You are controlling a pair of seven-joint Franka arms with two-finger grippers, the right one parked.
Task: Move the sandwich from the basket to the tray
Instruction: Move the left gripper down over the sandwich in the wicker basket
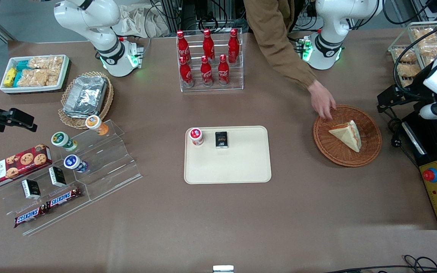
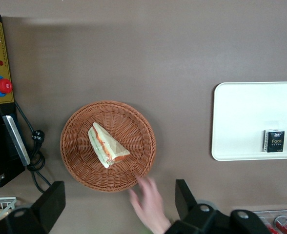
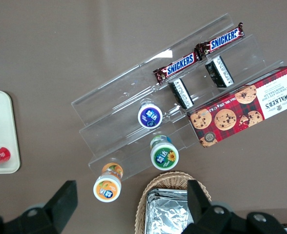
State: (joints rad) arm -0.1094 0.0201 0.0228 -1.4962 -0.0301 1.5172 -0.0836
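The sandwich (image 1: 346, 135) lies in the basket (image 1: 370, 151), tip pointing away from the bottles — well below the gripper (image 2: 119, 201), its fingers (image 2: 51, 201) spread wide, empty.

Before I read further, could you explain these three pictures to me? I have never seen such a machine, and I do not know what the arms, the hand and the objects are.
Two white robot arms stand at a brown table. One picture looks down from the front; the two others come from cameras on the arms' wrists. The working arm's end effector hangs open above the table beside the basket, holding nothing. In that round wicker basket lies a triangular sandwich. A person's hand touches the basket's rim. In the middle lies a cream tray with a small red-lidded jar and a small black packet. Elsewhere are cola bottles in a clear rack and shelves of snacks.
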